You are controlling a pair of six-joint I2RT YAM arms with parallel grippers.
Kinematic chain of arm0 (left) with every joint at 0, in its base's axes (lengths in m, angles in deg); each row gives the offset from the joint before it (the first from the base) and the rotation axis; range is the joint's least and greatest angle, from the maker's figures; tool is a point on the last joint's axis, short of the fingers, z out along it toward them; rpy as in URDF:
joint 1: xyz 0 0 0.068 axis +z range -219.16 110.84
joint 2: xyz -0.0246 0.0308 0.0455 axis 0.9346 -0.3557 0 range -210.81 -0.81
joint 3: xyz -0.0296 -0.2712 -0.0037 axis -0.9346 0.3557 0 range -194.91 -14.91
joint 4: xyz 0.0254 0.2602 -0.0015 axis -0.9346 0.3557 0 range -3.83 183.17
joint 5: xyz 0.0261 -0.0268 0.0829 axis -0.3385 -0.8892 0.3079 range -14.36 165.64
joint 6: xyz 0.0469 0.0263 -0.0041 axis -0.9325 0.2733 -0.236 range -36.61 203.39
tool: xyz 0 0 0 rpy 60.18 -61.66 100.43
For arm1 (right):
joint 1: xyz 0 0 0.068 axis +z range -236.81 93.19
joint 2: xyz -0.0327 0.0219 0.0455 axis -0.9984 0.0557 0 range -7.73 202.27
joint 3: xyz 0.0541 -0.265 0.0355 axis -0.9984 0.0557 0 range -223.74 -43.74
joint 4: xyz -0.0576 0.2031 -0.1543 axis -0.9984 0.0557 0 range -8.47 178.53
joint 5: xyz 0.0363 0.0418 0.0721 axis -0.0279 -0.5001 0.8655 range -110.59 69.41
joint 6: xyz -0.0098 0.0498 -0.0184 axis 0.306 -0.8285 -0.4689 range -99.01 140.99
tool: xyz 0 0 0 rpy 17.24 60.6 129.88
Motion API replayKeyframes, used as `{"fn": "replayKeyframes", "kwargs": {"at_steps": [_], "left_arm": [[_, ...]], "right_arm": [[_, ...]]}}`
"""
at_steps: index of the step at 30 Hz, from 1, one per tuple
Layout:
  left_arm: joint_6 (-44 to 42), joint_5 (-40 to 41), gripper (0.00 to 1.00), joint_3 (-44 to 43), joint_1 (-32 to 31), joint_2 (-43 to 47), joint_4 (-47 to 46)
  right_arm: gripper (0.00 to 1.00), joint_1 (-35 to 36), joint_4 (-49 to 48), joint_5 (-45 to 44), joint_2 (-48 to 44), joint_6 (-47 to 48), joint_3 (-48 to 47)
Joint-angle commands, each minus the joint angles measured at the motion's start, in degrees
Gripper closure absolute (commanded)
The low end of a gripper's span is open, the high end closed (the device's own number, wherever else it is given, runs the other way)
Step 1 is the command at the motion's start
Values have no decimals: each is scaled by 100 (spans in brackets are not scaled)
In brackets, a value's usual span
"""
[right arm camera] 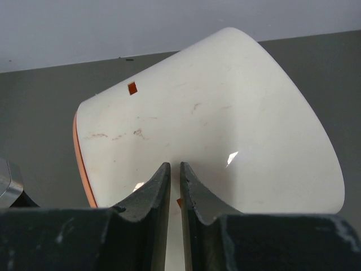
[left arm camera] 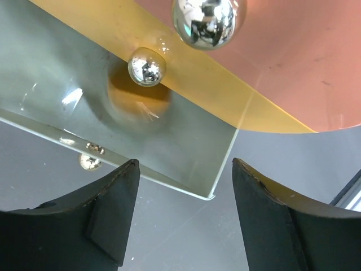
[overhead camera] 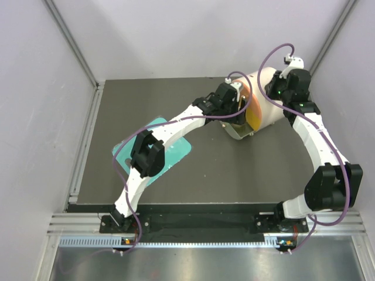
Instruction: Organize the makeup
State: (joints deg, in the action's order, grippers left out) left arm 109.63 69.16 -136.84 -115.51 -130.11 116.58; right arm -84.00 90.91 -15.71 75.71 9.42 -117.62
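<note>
No makeup shows in any view. The white drum [overhead camera: 268,99] lies on its side at the back right, its orange-yellow front [overhead camera: 254,111] facing left. My left gripper [overhead camera: 237,100] is at that front, open [left arm camera: 184,164] with nothing between its fingers. Just ahead of the tips is a corner of a clear pulled-out drawer [left arm camera: 169,141] with a chrome knob [left arm camera: 146,66]. A second knob [left arm camera: 203,22] sits on the orange face [left arm camera: 293,62]. My right gripper [overhead camera: 276,88] is over the drum's back, shut [right arm camera: 175,165], tips against the white shell [right arm camera: 225,101].
A flat teal tray [overhead camera: 183,150] lies on the dark mat left of centre, partly under my left arm. White walls close in the back and both sides. A metal rail runs along the mat's left edge [overhead camera: 82,158].
</note>
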Motion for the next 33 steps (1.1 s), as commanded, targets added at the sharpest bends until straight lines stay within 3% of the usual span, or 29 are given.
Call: {"fn": "replayKeyframes", "kwargs": {"at_steps": [1,11,15,17,22,26,33], "left_arm": [[-49,42,28,-129,-32,-26,-299],[-233,489,32,142,29,659,-457],[213,464,39,1228,275,1334,-825],[538,53,46,1775,564,1555,-1352],[1954,-1318,52,3376,1346,1908,-2547],[2271,-1863,54,3588,1497,1742,-2952],[4045,-2630,54,4063,1638,1100,-4909]], "right_arm": [[86,-26,880,118,76,103,199],[86,-26,880,127,50,94,278],[86,-26,880,118,50,103,278],[87,-35,863,127,41,94,296],[86,-35,846,136,58,94,305],[86,-26,846,136,58,85,314],[86,-26,837,136,58,59,349]]}}
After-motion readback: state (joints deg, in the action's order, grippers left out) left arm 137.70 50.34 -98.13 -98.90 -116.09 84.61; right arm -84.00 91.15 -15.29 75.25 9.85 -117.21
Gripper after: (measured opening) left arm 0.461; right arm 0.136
